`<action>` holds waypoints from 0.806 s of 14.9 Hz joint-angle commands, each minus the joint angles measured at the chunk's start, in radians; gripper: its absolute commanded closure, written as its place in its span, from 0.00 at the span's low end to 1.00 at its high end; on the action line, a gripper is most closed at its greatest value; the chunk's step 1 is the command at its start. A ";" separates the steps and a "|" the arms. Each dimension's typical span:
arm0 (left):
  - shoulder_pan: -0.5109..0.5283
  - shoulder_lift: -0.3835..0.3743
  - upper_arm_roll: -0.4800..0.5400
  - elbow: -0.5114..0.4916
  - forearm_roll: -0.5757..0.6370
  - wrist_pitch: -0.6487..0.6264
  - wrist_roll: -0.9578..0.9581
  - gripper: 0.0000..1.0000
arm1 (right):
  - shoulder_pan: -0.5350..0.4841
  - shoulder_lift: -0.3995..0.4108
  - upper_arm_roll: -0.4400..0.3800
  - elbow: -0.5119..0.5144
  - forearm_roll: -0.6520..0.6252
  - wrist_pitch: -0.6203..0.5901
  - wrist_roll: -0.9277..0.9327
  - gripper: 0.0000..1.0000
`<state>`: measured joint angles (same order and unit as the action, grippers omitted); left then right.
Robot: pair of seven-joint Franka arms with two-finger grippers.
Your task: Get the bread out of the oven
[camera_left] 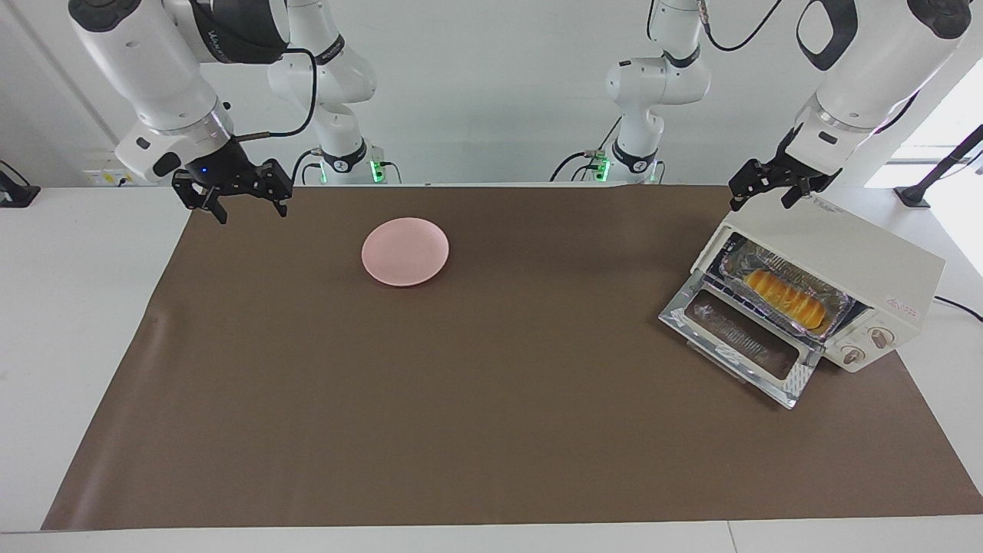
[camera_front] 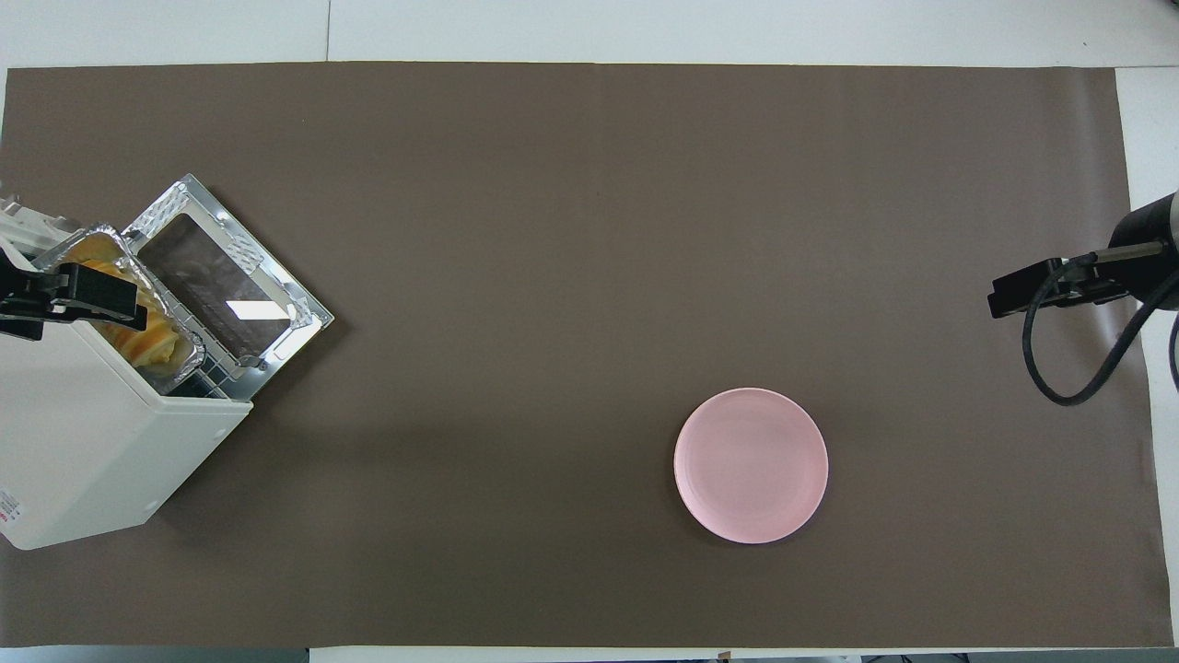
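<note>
The cream-white oven (camera_left: 852, 257) (camera_front: 87, 451) stands at the left arm's end of the table. Its glass door (camera_left: 741, 338) (camera_front: 226, 290) is dropped open. Inside, the golden ridged bread (camera_left: 783, 298) (camera_front: 147, 341) lies on a crinkled foil tray (camera_left: 768, 265) (camera_front: 101, 238) on the rack. My left gripper (camera_left: 764, 201) (camera_front: 74, 299) hangs open over the oven's top, above the bread and apart from it. My right gripper (camera_left: 249, 209) (camera_front: 1022, 296) waits open and empty over the mat's edge at the right arm's end.
A pink plate (camera_left: 405, 251) (camera_front: 751, 465) sits empty on the brown mat (camera_left: 476, 399), toward the right arm's end and near the robots. The oven's two knobs (camera_left: 866, 346) are beside the door opening. White tabletop borders the mat.
</note>
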<state>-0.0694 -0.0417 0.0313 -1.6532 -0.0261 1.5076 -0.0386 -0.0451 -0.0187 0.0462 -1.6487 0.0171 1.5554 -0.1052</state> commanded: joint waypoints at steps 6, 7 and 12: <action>0.005 -0.035 0.002 -0.034 0.008 0.016 0.006 0.00 | -0.018 -0.004 0.017 -0.002 -0.011 -0.012 0.013 0.00; 0.002 -0.035 0.002 -0.033 0.008 0.014 0.006 0.00 | -0.018 -0.004 0.017 -0.002 -0.011 -0.012 0.013 0.00; 0.005 -0.026 0.006 -0.013 0.002 -0.006 -0.052 0.00 | -0.018 -0.004 0.017 -0.002 -0.011 -0.012 0.013 0.00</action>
<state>-0.0698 -0.0472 0.0323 -1.6533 -0.0260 1.4822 -0.0500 -0.0451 -0.0187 0.0462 -1.6487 0.0171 1.5554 -0.1052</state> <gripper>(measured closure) 0.000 0.000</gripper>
